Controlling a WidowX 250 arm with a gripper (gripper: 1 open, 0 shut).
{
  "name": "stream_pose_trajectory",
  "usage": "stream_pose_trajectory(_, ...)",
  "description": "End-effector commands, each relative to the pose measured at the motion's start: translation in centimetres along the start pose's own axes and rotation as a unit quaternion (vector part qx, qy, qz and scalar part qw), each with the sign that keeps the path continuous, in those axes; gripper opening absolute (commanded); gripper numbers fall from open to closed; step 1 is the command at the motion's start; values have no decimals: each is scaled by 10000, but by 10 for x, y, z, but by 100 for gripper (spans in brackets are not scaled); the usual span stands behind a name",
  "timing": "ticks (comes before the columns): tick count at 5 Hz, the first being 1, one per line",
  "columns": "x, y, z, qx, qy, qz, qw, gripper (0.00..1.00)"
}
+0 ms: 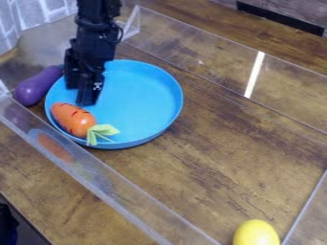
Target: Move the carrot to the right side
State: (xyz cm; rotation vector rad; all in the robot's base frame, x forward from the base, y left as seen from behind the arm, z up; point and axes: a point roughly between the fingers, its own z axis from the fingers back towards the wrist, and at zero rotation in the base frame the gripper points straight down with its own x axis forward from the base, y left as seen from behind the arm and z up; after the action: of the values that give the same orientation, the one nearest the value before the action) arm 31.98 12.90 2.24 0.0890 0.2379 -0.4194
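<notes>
A small orange carrot (78, 120) with dark stripes and a pale green leaf tip lies on the near left part of the blue plate (143, 96). My black gripper (83, 89) points down over the plate's left part, just behind the carrot. Its fingers stand open with nothing between them and they are apart from the carrot.
A purple eggplant toy (37, 84) lies left of the plate, close to the gripper. A yellow lemon-like toy (255, 233) sits at the near right. Clear plastic walls (115, 196) bound the wooden table along the front and left.
</notes>
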Motion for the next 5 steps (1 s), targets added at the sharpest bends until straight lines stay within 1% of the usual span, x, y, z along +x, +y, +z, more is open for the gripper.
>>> stream_pose_trajectory(1, -19, 17, 7, 68, -2, 63, 10000, 100)
stream_pose_trajectory(2, -30, 24, 14, 111, 2, -6, 9999, 100)
stream_pose_trajectory(3, -30, 14, 8, 99, 16, 132, 9999, 100)
stream_pose_trajectory(4, -29, 3, 4, 82, 41, 259, 9996, 0)
stream_pose_trajectory(5, -31, 10, -1, 151, 73, 71, 9998, 100)
